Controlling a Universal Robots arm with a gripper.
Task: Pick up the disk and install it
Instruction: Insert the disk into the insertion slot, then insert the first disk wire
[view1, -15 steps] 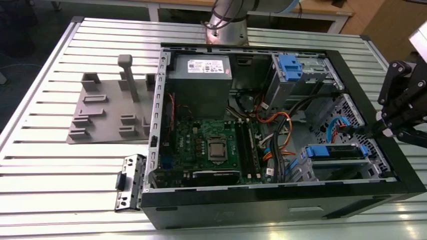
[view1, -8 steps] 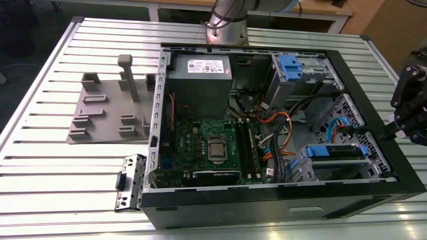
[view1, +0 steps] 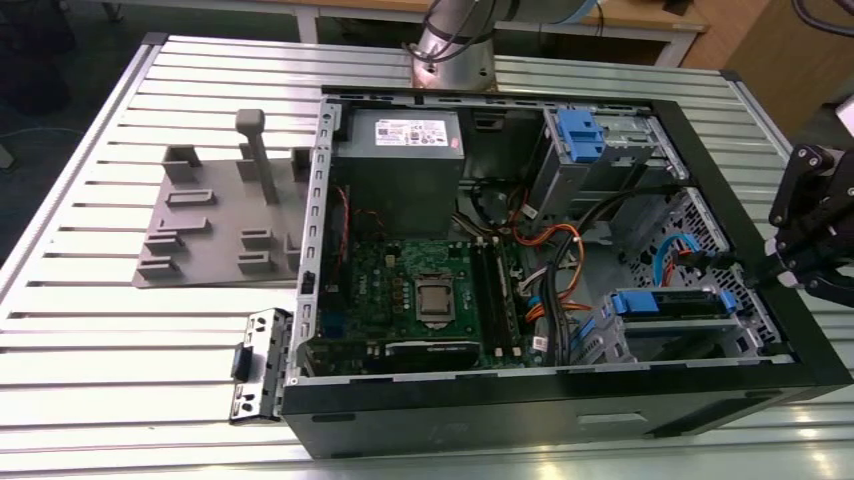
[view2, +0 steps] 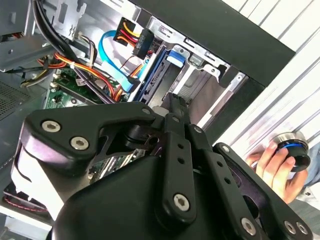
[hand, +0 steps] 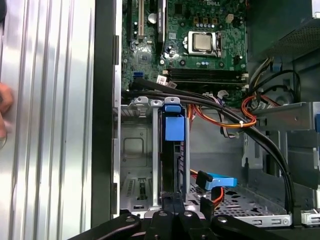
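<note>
pincer (hand: 172, 212) shut near disk (hand: 172, 165), seated in bay

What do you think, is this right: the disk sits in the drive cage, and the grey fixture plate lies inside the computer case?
Not quite. The exterior view shows the grey fixture plate lying outside the computer case, on the table at the exterior view's left. The disk does sit in the drive cage.

A robotics lab: slatted aluminium bench (view1: 107, 300), open computer case (view1: 534, 400) (grey printed fixture (view1: 220, 215) beside it).
</note>
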